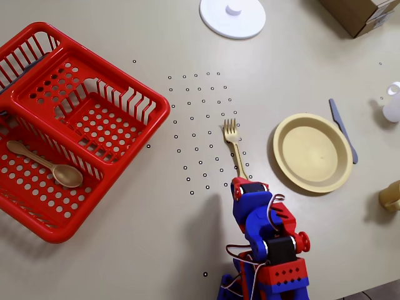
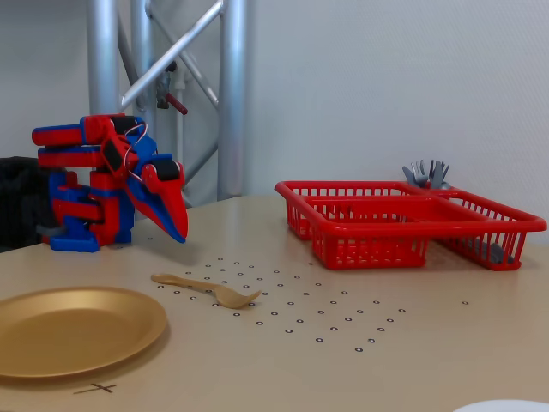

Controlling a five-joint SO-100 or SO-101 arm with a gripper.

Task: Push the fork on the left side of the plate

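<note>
The pale gold fork (image 1: 234, 142) lies flat on the table, tines pointing to the far side, a short gap left of the round pale yellow plate (image 1: 312, 152) in the overhead view. In the fixed view the fork (image 2: 206, 288) lies to the right of the plate (image 2: 73, 330). My red and blue gripper (image 1: 241, 184) is at the handle end of the fork. In the fixed view the gripper (image 2: 178, 233) points down, jaws together, its tip a little above the table and holding nothing.
A red basket (image 1: 94, 109) with a tan spoon (image 1: 50, 165) stands at the left. A grey-blue knife (image 1: 343, 130) lies right of the plate. A white knobbed lid (image 1: 232, 17), a cardboard box (image 1: 362, 12) and small containers (image 1: 392, 105) stand along the far and right edges.
</note>
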